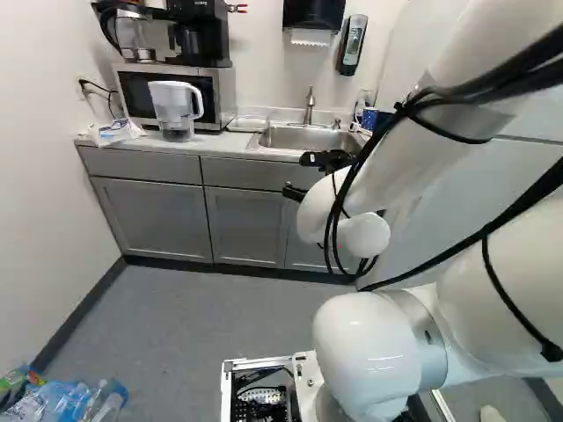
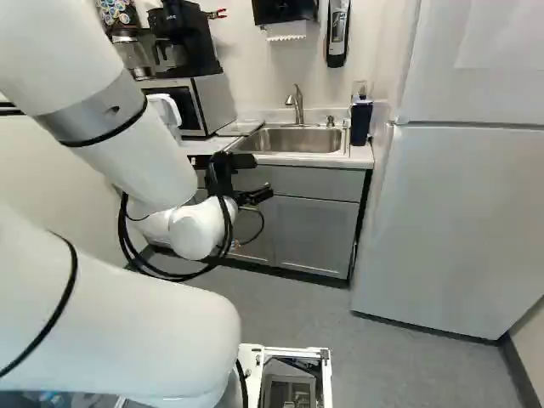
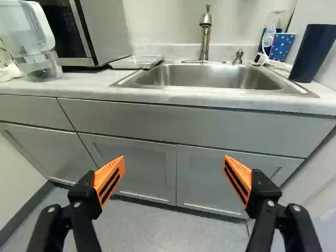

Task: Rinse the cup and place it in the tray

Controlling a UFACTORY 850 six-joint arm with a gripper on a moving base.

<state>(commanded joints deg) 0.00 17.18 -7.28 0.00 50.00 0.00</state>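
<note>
Navy and smooth-walled, the tall cup [image 3: 314, 52] stands upright at the right end of the counter [image 3: 89, 84], just beside the sink [image 3: 205, 76]. I take it for the one to rinse, though a smaller patterned cup [image 3: 282, 46] stands towards the counter's far right corner, and the task doesn't say which.

The gripper [image 3: 174, 160] is spread wide, its orange pads well apart and nothing between them; it hangs ahead of the cabinet doors [image 3: 134, 163], lower than the counter's front edge.

My guess is that the navy cup is light when empty, with a fairly stiff wall. I'd take it around the middle, one pad on each side, clear of the mouth so water can get in. Too low a hold might catch the sink's rim; too high could tip it. Squeeze gently, as a thin wall might give. Once wet, it could slip or turn in the pads, and water left inside would add weight, so it wants draining under the faucet [image 3: 205, 37] before it crosses to the tray [image 3: 137, 62], left of the sink near the counter's back edge.
</note>
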